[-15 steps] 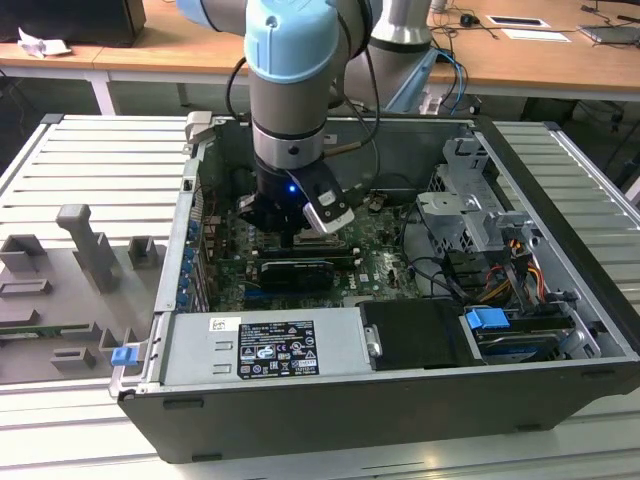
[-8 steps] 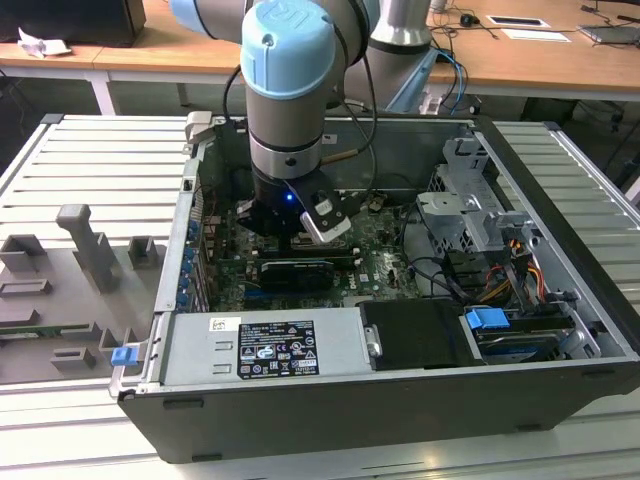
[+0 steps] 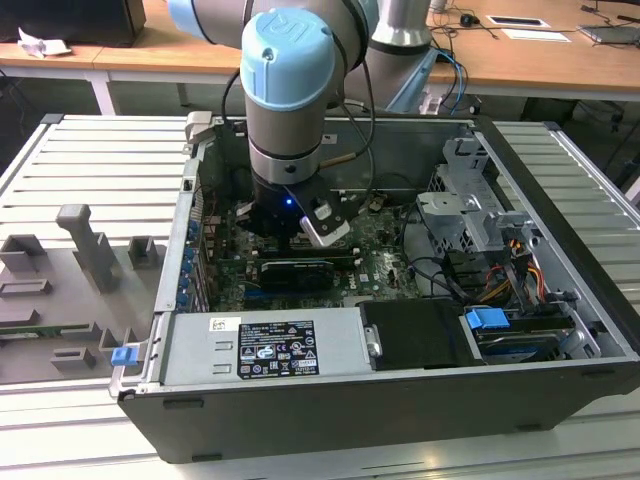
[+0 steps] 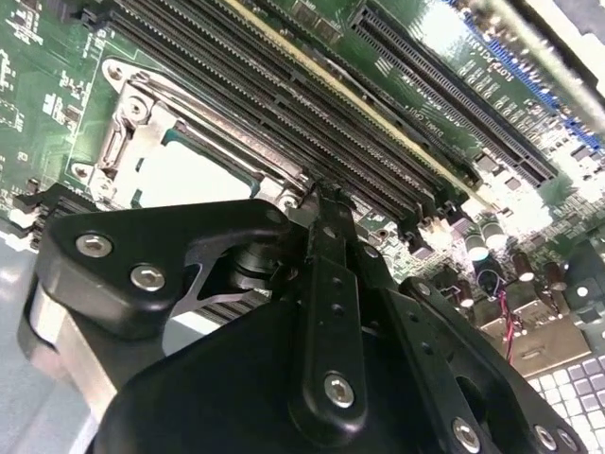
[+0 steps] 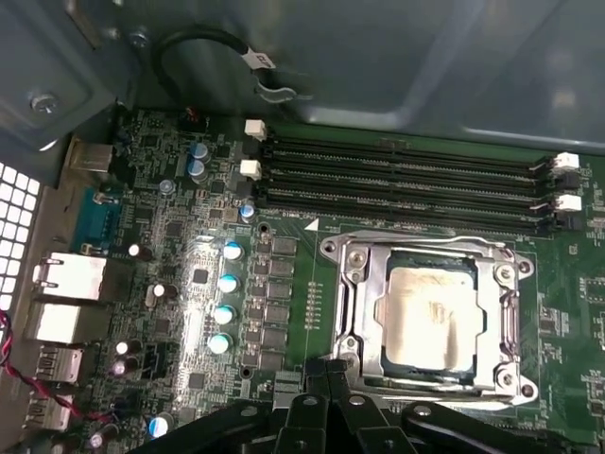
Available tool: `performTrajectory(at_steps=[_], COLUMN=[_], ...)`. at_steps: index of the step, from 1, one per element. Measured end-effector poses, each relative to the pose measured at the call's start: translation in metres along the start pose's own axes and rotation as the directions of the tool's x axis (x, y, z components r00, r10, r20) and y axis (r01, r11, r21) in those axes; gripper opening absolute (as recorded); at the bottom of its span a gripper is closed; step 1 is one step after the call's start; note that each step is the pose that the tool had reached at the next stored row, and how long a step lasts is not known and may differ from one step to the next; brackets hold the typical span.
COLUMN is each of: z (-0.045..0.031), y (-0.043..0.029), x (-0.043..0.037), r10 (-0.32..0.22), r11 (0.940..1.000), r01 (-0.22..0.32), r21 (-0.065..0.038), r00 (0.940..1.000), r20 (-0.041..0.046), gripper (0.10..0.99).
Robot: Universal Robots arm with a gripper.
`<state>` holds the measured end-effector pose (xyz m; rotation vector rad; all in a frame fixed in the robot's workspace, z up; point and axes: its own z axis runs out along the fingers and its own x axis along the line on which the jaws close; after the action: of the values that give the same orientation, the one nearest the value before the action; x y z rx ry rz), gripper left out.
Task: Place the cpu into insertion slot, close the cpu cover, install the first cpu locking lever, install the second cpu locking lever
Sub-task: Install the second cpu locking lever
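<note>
The cpu [image 5: 430, 317] sits inside the insertion slot [image 5: 364, 284], and the cpu cover [image 5: 427, 253] lies flat over it, framing the pale top. The tool [image 5: 326, 371] hangs right at the cover's edge, away from the memory slots [image 5: 406, 180]. Its fingertips look pinched together, holding nothing, though the angle is awkward.

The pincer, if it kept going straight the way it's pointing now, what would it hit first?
Most likely the cpu cover: the pincer points down at the socket's near rim, where the metal frame lies over the cpu. Depth is unclear, so it could instead meet the green board beside that rim.
</note>
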<state>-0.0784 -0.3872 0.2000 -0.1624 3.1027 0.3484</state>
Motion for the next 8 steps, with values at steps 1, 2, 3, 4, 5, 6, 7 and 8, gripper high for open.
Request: performTrajectory(at_steps=[1, 2, 3, 4, 5, 6, 7, 8], z=[0.0013, 0.0019, 0.0021, -0.0003, -0.0050, -0.0090, -0.0161, -0.0191], y=[-0.0003, -0.0004, -0.0004, 0.0002, 0.0013, 0.0022, 0.0038, 0.0045], x=[0.0009, 0.0015, 0.0019, 0.0020, 0.0019, 0.0018, 0.0016, 0.0015], r10=[-0.003, -0.006, -0.008, -0.009, -0.009, -0.009, -0.009, -0.009], r11=[1.0000, 1.0000, 1.0000, 0.9999, 0.9999, 0.9999, 0.9999, 0.9999], r01=[0.003, 0.006, 0.008, 0.009, 0.009, 0.009, 0.009, 0.009], r21=[-0.003, -0.004, -0.004, -0.005, -0.005, -0.005, -0.005, -0.005], r00=[1.0000, 1.0000, 1.0000, 1.0000, 1.0000, 1.0000, 1.0000, 1.0000], r20=[-0.0005, -0.0012, -0.0015, -0.0016, -0.0017, -0.0018, -0.0018, -0.0017], gripper=[0.106, 0.106, 0.106, 0.106, 0.106, 0.106, 0.106, 0.106])
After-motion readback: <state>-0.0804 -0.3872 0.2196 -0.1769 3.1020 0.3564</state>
